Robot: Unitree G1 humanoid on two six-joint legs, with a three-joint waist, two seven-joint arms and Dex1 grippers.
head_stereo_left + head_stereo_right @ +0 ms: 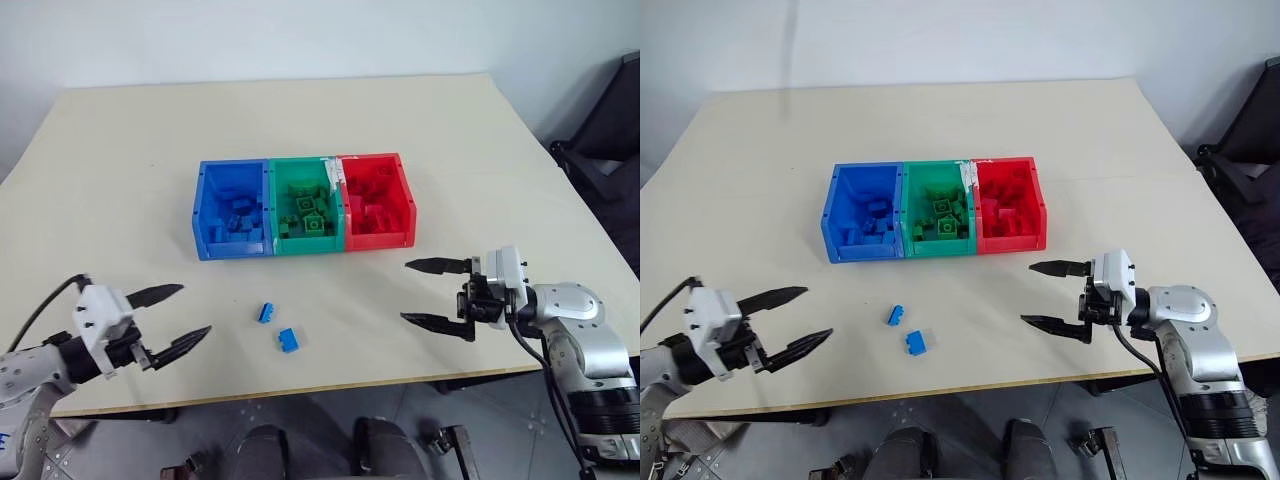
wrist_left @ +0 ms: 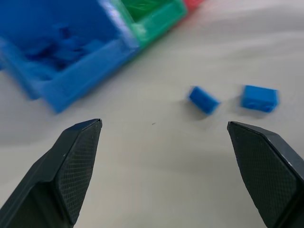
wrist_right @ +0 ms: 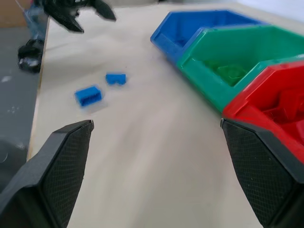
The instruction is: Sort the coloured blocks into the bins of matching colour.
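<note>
table (image 1: 130, 150), bins (image 1: 303, 243), blocks (image 1: 277, 326) (2 blue)

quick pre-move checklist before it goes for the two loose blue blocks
1. Left gripper fingers open and holding nothing: ok.
2. Right gripper fingers open and holding nothing: ok.
3. Two blue blocks, the farther and the nearer, lie apart on the table, so one can be picked alone: ok.
4. Blue bin open-topped with room above the blocks already in it: ok.
5. No green or red blocks loose on the table: ok.
6. Studs up or on their sides for the loose blocks: cannot tell.
</note>
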